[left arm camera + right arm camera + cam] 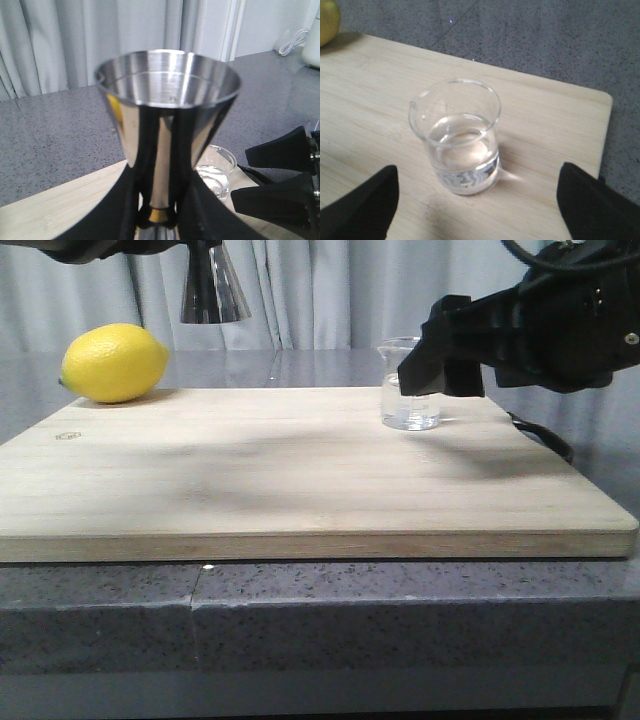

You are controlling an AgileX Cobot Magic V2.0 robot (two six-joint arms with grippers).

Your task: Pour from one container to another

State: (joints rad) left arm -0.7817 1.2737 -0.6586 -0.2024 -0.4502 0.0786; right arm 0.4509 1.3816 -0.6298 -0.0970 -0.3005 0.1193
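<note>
The left gripper (159, 220) grips the jigger (167, 115) aloft; the right gripper (477, 200), fingers wide, seemingly flanks the untouched beaker (457, 145) on the board (300, 480).

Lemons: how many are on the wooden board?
1. The yellow oval lemon sits at the pale wooden cutting board's far left corner, well apart from the clear glass beaker.

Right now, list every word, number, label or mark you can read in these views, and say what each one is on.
No text can be read.
beaker: white printed marks near its base, too blurred and distorted by the liquid to read.
cutting board: a small stamped mark near its far left corner, too small to read.
jigger: no markings visible.
</note>
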